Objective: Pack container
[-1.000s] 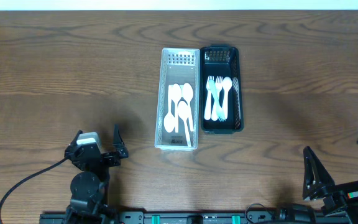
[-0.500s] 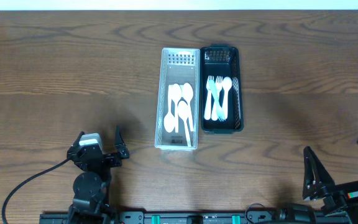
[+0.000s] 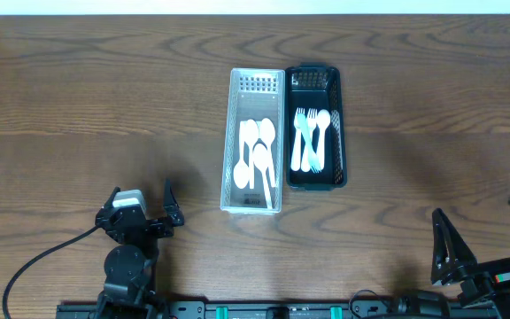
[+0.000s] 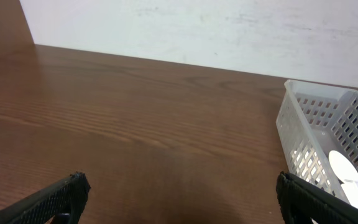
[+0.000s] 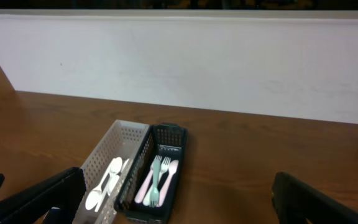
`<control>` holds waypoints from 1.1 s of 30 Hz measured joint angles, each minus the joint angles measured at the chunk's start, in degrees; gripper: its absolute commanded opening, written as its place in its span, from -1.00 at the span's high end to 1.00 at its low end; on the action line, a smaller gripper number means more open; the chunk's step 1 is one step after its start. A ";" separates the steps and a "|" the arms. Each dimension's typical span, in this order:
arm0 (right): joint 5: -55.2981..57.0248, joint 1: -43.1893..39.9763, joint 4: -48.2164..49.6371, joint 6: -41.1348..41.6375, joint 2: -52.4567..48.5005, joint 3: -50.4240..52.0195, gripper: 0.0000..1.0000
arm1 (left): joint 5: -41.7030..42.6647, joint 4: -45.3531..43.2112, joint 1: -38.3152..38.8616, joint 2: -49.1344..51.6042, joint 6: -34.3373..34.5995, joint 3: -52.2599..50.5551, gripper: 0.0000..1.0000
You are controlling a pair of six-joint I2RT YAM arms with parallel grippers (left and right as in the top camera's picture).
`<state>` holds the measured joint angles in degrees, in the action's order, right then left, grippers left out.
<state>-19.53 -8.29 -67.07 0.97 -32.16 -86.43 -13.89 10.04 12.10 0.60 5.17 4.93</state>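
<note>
A white perforated basket (image 3: 235, 133) holds several white spoons (image 3: 257, 152). Beside it on its right, touching, a black perforated basket (image 3: 338, 133) holds several pastel forks (image 3: 309, 140). Both baskets stand at the table's middle. My left gripper (image 3: 140, 202) is open and empty near the front edge, left of the white basket (image 4: 303, 118). My right gripper (image 3: 485, 232) is open and empty at the front right corner. The right wrist view shows the white basket (image 5: 98, 163), the black basket (image 5: 178, 144) and the forks (image 5: 157, 180) from afar.
The wooden table (image 3: 87, 97) spreads round the baskets. A white wall (image 5: 197, 62) runs along the far edge. A black cable (image 3: 34, 261) trails from the left arm toward the front left.
The left gripper stayed in place over the last second. The baskets, cutlery and right arm have not moved.
</note>
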 measured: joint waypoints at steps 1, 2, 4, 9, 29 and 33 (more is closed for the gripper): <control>0.00 0.00 0.00 0.00 0.00 0.00 -0.98 | 0.00 0.00 -0.02 0.00 0.02 0.00 -0.96; 0.00 0.00 0.00 0.00 0.00 0.00 -0.99 | 0.00 0.00 0.00 0.00 0.00 0.00 -0.96; 0.00 0.00 0.00 0.00 0.00 0.00 -0.99 | 0.00 0.00 0.00 0.00 0.02 0.00 -0.96; 0.00 0.00 0.02 0.00 0.00 0.02 -0.98 | 0.00 0.00 0.00 0.00 0.00 0.00 -0.96; 8.94 0.00 19.74 -7.54 3.02 42.18 -0.99 | 0.02 -0.17 -0.02 0.00 0.02 -0.09 -0.96; 9.07 0.00 25.18 -7.85 11.67 52.76 -0.99 | 0.02 -0.20 -0.02 0.00 0.00 -0.09 -0.96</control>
<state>-10.46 -8.29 -41.89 -6.87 -20.49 -33.67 -13.87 9.85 12.08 0.60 5.17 4.84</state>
